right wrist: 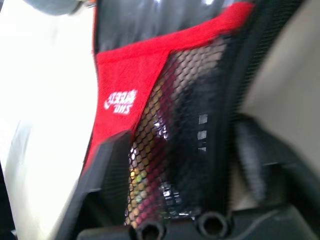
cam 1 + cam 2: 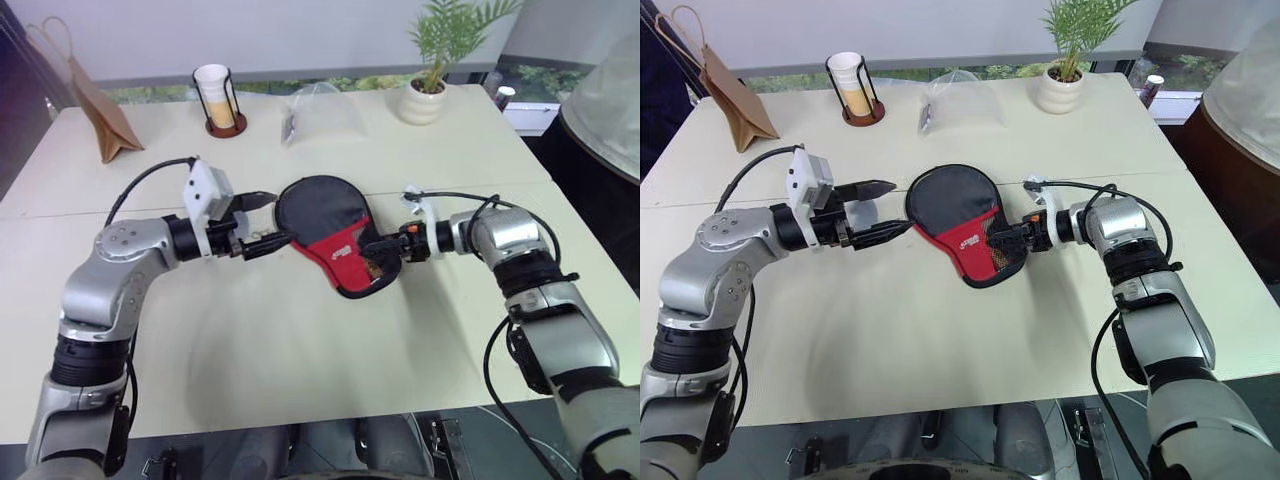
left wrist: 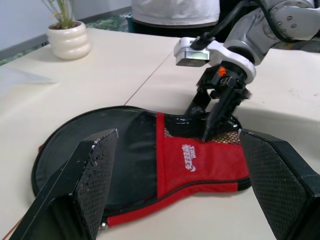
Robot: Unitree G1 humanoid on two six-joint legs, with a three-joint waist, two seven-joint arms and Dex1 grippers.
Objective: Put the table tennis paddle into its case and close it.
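The case (image 2: 318, 208) lies flat mid-table, black with a red logo panel (image 3: 195, 160) and a mesh pocket (image 1: 185, 110) at its narrow end. My right gripper (image 2: 385, 250) comes in from the right, tilted down, and its fingers (image 3: 220, 107) are closing on that mesh end by the zip edge. In the right wrist view the mesh end sits between the two fingers. My left gripper (image 2: 266, 222) hovers level just left of the case's round end, open and holding nothing. The table tennis paddle is hidden.
At the back of the cream table (image 2: 300, 350) stand a brown paper bag (image 2: 100, 110), a cup in a wire holder (image 2: 217, 100), a clear plastic bag (image 2: 320, 112) and a potted plant (image 2: 425, 95). A dark round bin with a white (image 3: 175, 10) cover stands beyond the right edge.
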